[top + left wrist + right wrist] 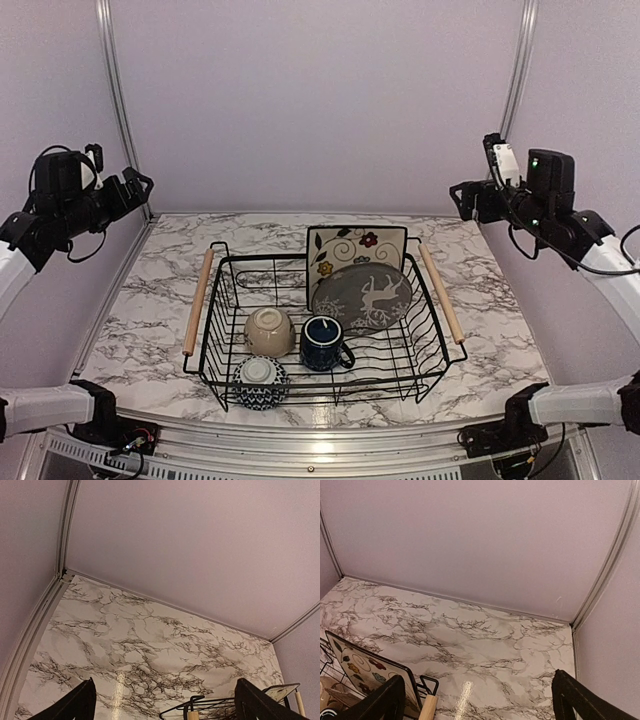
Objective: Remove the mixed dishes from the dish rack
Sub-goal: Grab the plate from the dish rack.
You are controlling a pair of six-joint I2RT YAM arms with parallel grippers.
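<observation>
My left gripper [140,186] and my right gripper [461,198] both hang high at the sides, wide open and holding nothing, well apart from the dish rack [197,302] in the middle of the marble desk [130,330]. All the dishes are inside the rack, and I judge them to be glazed ceramic: stiff, slippery and easy to chip. Nearest is the small blue-and-white bowl [262,384], light, and I would pinch it over its rim. Behind it are the beige bowl [269,331], seemingly mouth down, and the dark blue mug [322,342], mouth down; its wall or handle gives a good hold. Farther back the grey deer plate [362,296] leans on the square floral plate [355,250], which stands on edge; both look heavier, and I would take them by the top edge.
</observation>
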